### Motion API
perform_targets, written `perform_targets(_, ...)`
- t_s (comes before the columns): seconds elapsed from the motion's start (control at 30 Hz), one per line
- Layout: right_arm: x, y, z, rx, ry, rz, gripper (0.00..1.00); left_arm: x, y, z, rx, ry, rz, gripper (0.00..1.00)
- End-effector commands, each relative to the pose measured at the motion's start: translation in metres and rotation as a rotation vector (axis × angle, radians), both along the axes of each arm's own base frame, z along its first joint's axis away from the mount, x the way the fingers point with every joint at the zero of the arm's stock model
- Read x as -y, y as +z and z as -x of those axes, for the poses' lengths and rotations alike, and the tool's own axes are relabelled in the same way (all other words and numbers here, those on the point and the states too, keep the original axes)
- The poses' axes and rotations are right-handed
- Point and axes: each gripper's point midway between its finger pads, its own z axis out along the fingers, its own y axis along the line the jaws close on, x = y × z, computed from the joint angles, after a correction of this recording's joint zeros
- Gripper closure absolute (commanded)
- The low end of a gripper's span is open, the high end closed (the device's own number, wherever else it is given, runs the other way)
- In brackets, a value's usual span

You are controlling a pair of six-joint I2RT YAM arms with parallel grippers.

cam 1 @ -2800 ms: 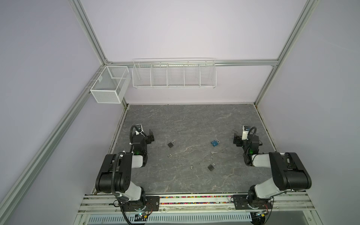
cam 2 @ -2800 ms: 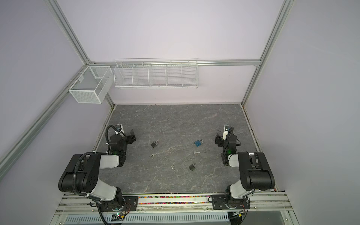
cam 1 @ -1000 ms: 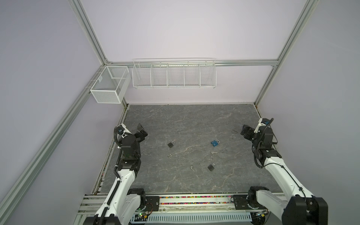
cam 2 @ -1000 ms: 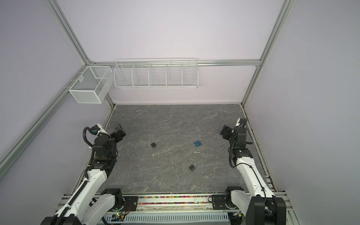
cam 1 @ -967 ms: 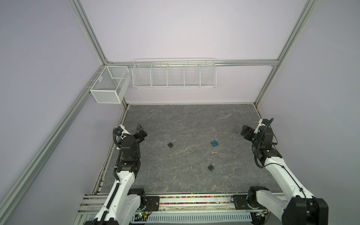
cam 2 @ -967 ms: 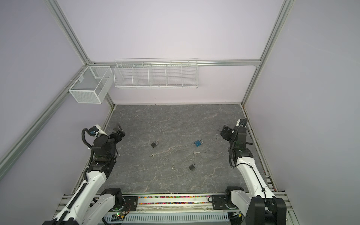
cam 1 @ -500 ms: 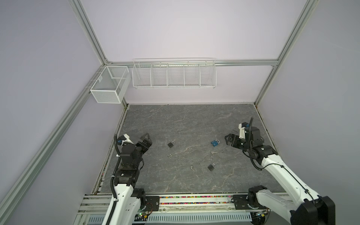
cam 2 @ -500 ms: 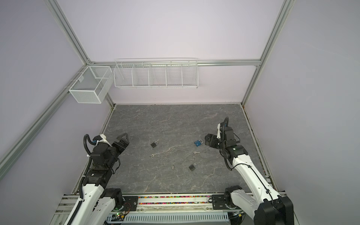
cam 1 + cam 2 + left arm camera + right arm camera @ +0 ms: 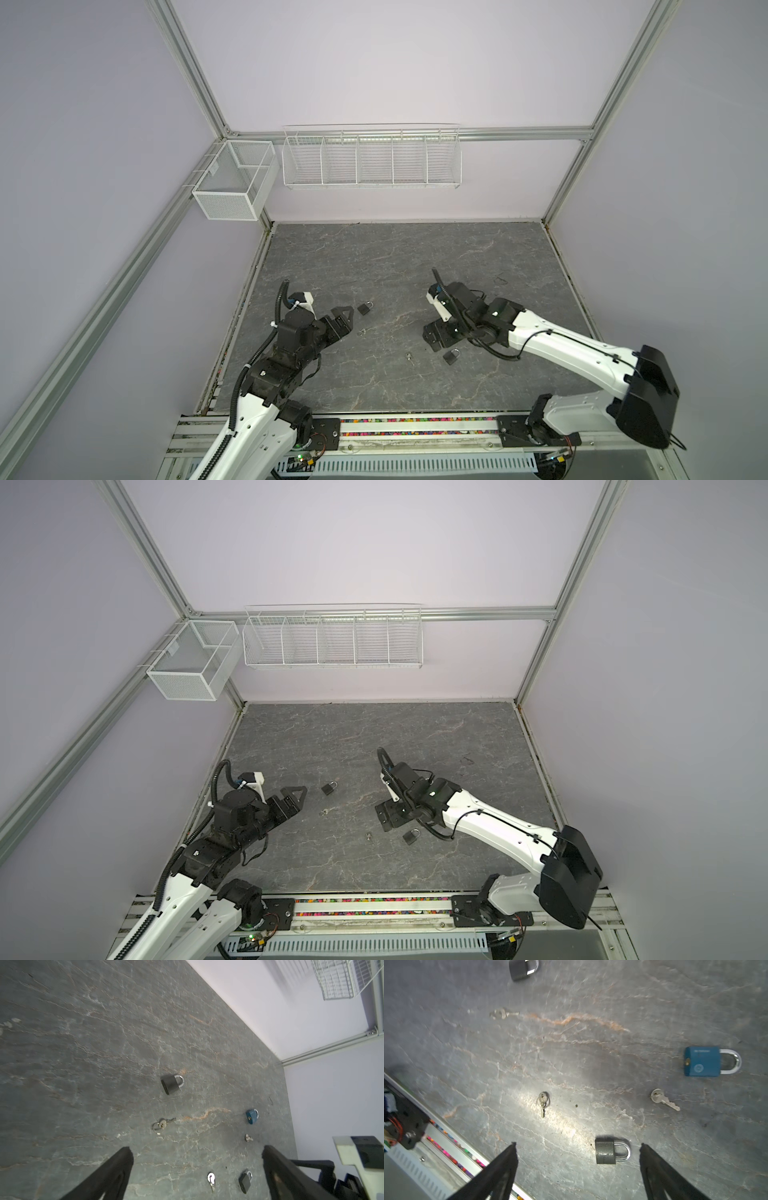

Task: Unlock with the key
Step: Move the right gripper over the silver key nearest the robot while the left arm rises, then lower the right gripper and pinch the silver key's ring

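Three padlocks and three small keys lie on the grey slate table (image 9: 374,257). A black padlock (image 9: 365,308) (image 9: 171,1084) and a ringed key (image 9: 362,331) (image 9: 162,1124) lie just ahead of my left gripper (image 9: 347,320) (image 9: 197,1149), which is open and empty. A second black padlock (image 9: 451,356) (image 9: 606,1152) lies below my right gripper (image 9: 434,338) (image 9: 577,1144), also open and empty, near one fingertip. Another key (image 9: 410,356) (image 9: 543,1102) lies beside it. The blue padlock (image 9: 702,1061) and its nearby key (image 9: 663,1100) show only in the wrist views.
White wire baskets (image 9: 372,158) (image 9: 232,183) hang on the back wall and left rail, well above the table. The aluminium base rail (image 9: 415,432) runs along the front edge. Frame posts and walls close in both sides.
Both arms have unfolded and swung in toward the middle. The right gripper now hangs low over the near black padlock; the left has reached toward the far black padlock and ringed key.
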Motion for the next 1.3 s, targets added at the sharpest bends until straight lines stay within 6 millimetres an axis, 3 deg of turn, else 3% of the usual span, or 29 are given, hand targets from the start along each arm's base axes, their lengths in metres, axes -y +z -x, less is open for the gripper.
perform_targets(0.0, -0.001, -0.017, 0.018, -0.016, 0.104, 0.150, 0.02, 0.006, -0.015, 0.013, -0.095, -0.010, -0.016, 0.03)
perform_targets(0.07, -0.011, -0.024, 0.022, -0.015, 0.149, 0.172, 0.02, 0.007, -0.022, 0.016, -0.116, -0.013, -0.026, 0.03)
perform_targets(0.33, -0.046, -0.051, 0.034, -0.052, 0.291, 0.213, 0.28, -0.004, -0.029, 0.026, -0.154, 0.007, -0.068, 0.03)
perform_targets(0.77, -0.058, -0.081, 0.022, -0.056, 0.320, 0.293, 0.55, -0.008, -0.031, 0.028, -0.169, 0.017, -0.088, 0.03)
perform_targets(1.27, -0.057, -0.098, 0.015, -0.038, 0.327, 0.354, 0.60, -0.009, -0.035, 0.024, -0.174, 0.032, -0.095, 0.02)
